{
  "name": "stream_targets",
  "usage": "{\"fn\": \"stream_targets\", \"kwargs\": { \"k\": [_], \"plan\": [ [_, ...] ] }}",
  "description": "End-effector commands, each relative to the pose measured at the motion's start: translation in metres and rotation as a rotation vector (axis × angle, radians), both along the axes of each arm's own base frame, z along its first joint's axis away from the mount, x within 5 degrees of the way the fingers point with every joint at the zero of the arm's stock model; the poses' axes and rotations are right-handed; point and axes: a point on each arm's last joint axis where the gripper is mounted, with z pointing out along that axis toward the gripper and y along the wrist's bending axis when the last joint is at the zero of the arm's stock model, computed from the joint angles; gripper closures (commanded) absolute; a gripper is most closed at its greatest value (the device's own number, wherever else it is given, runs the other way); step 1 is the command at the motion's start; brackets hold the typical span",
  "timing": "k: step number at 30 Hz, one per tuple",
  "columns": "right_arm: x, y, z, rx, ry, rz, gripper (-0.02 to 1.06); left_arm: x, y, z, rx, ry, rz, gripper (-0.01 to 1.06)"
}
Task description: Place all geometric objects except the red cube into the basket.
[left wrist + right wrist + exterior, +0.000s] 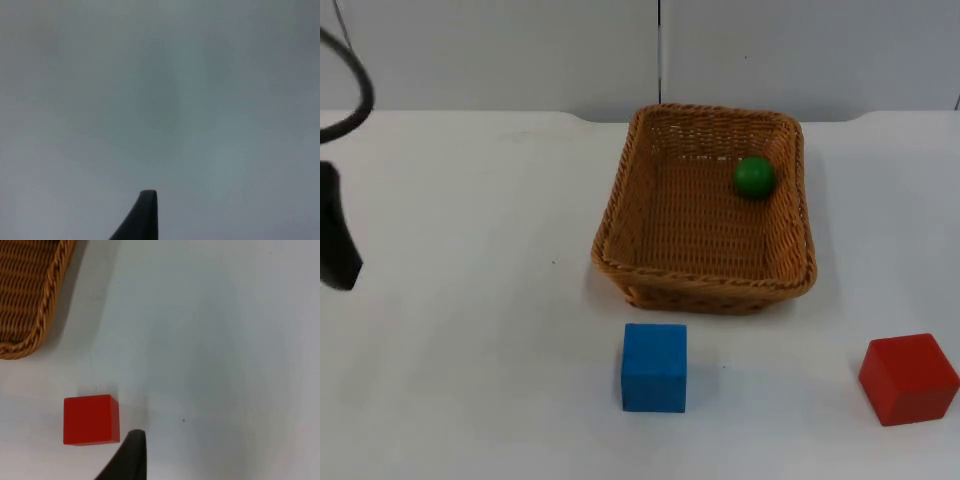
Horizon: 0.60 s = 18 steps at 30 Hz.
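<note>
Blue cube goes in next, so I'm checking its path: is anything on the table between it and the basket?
Nothing visible: bare table separates the blue cube from the wicker basket; the red cube sits off to the side.

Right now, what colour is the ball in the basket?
Green; the ball shows best in the top view.

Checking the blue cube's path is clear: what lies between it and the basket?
Nothing: in the top view only bare white table separates the blue cube from the basket.
</note>
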Motion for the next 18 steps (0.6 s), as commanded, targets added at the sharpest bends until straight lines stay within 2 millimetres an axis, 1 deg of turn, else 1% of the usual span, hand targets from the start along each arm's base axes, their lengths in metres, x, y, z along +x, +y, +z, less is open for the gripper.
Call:
{"fn": "stream_targets", "kwargs": {
  "k": [1,3,9,11,18],
  "plan": [
    [0.0,0.0,0.001,0.008,-0.006,-0.008,-0.01,-0.011,0.001,0.004,-0.011,-0.036,0.025,0.06],
    [0.0,0.0,0.001,0.008,-0.005,-0.008,-0.01,-0.02,0.002,0.009,-0.014,-0.072,0.033,-0.01],
    [-0.001,0.0,0.0,0.012,-0.001,-0.008,-0.01,-0.038,0.003,0.016,-0.018,-0.129,0.033,0.0],
    [-0.001,0.001,0.0,0.035,0.001,-0.012,-0.01,-0.041,0.003,0.019,-0.02,-0.13,0.031,0.0],
    [-0.002,0.002,-0.001,0.047,0.023,-0.01,-0.01,-0.042,0.003,0.019,-0.02,-0.128,0.029,0.0]
  ]
}}
